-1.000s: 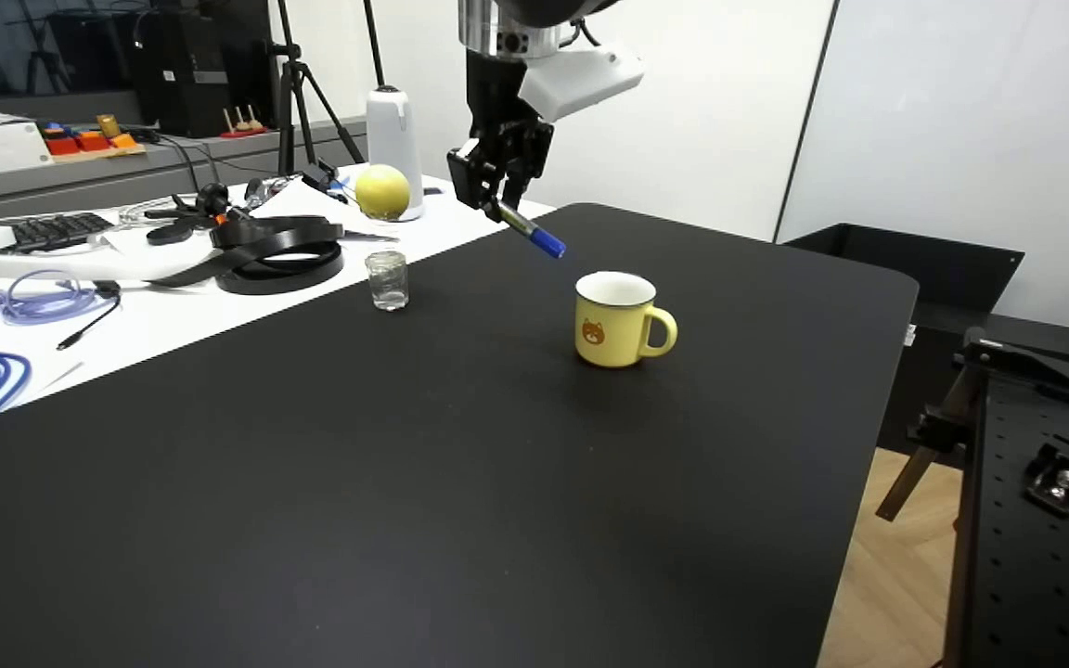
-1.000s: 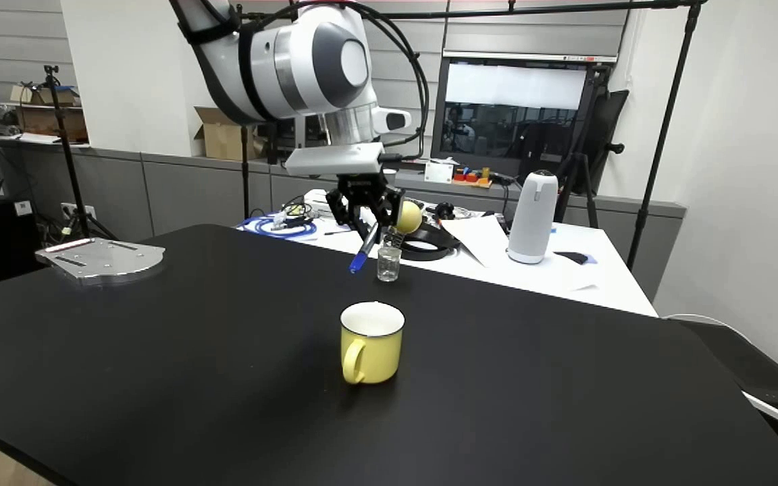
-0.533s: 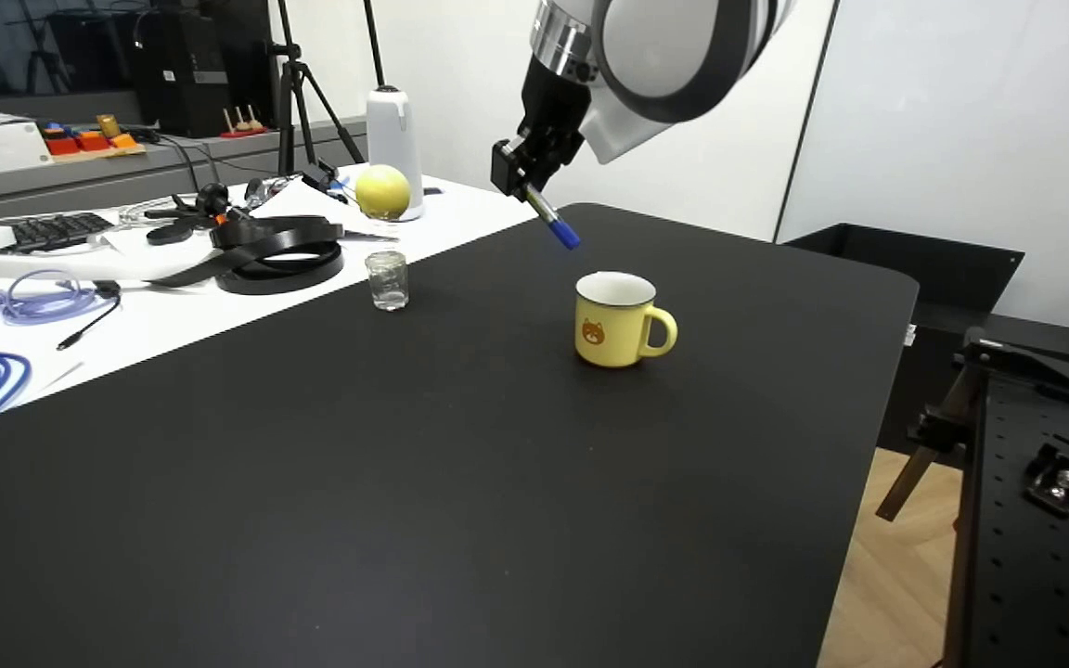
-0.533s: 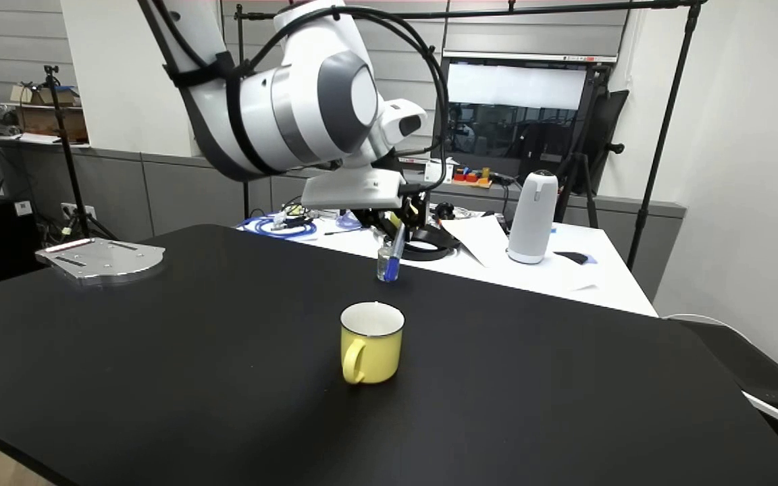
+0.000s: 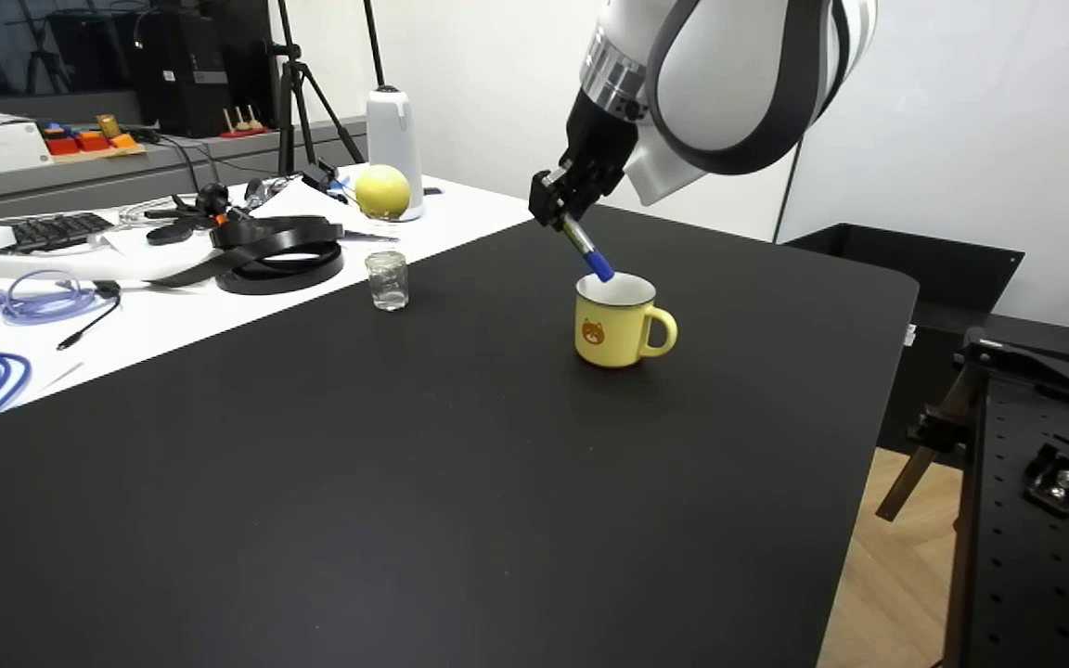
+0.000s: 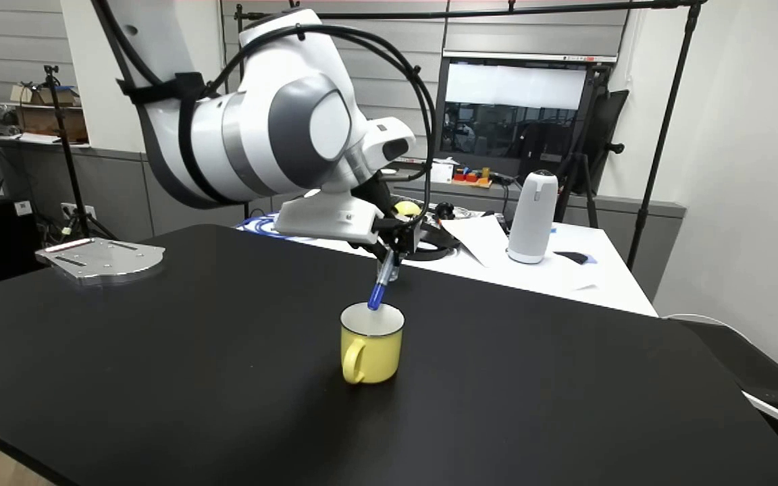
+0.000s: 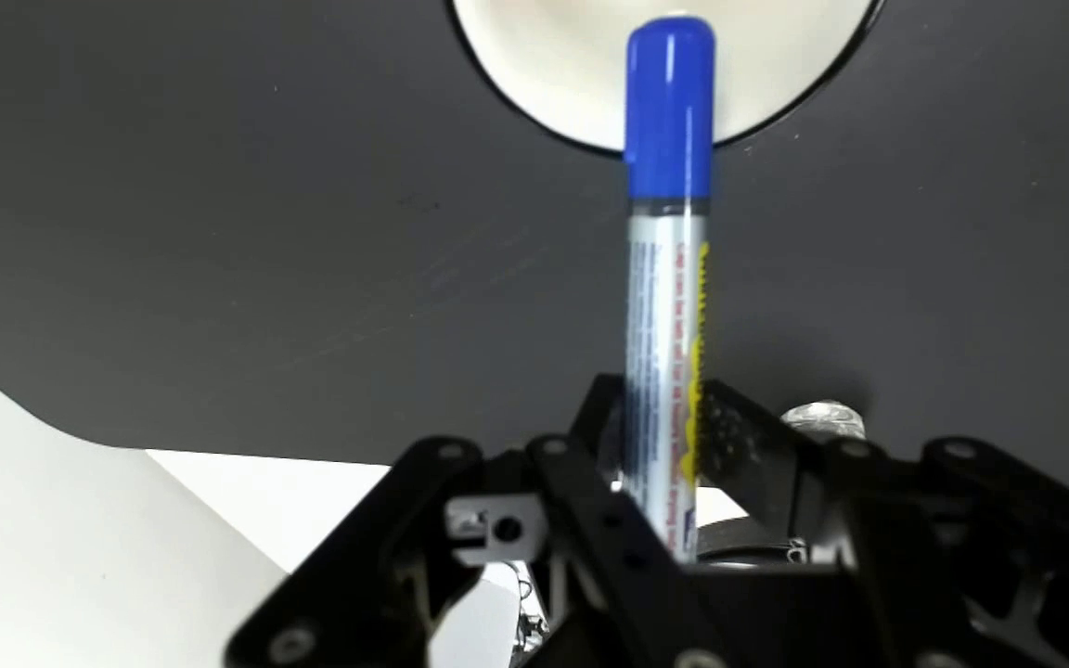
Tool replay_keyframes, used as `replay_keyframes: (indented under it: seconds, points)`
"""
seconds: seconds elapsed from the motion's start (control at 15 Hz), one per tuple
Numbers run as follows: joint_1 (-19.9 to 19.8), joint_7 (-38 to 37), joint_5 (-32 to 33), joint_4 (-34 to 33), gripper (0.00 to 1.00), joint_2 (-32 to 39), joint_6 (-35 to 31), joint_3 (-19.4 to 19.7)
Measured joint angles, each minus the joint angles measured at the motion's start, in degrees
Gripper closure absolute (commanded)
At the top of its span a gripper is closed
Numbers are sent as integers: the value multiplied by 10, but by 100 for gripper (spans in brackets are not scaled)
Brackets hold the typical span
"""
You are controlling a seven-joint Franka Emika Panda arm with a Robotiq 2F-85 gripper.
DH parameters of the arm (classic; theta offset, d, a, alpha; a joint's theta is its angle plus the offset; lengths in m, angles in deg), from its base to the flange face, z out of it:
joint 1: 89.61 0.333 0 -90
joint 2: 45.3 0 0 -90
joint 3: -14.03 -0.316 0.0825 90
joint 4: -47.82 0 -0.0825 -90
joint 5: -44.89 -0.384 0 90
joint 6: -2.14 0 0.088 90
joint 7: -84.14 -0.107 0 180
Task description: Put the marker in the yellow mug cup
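Observation:
The marker has a whitish barrel and a blue cap. It slants downward, cap first, from my gripper, which is shut on its barrel. In the wrist view, both fingers press on the barrel of the marker. The yellow mug stands upright on the black table, also seen in an exterior view. The blue cap tip overlaps the mug's mouth in all views. I cannot tell whether it is below the rim. In the wrist view, the mug's white inside is cut by the top edge.
A small clear glass stands on the black table near the white desk, partly hidden behind the marker in an exterior view. A yellow ball, a black strap coil and cables lie on the desk. A metal plate lies on the table.
My gripper has carried the marker toward the mug and, lately, down. The cap tip was above and apart from the mug's mouth; now it overlaps the mouth. The mug has not moved.

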Motion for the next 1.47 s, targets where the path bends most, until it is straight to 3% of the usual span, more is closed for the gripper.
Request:
replay_keyframes:
  seconds: [0.47,0.93,1.0,1.13,1.47]
  points:
    - [71,1,-83,9,94,-9,-1,45]
    - [67,8,-115,17,94,10,1,27]
    - [55,25,-142,17,49,14,1,9]
    - [33,49,-179,17,42,20,1,-21]
    - [-12,69,-217,18,8,29,1,-71]
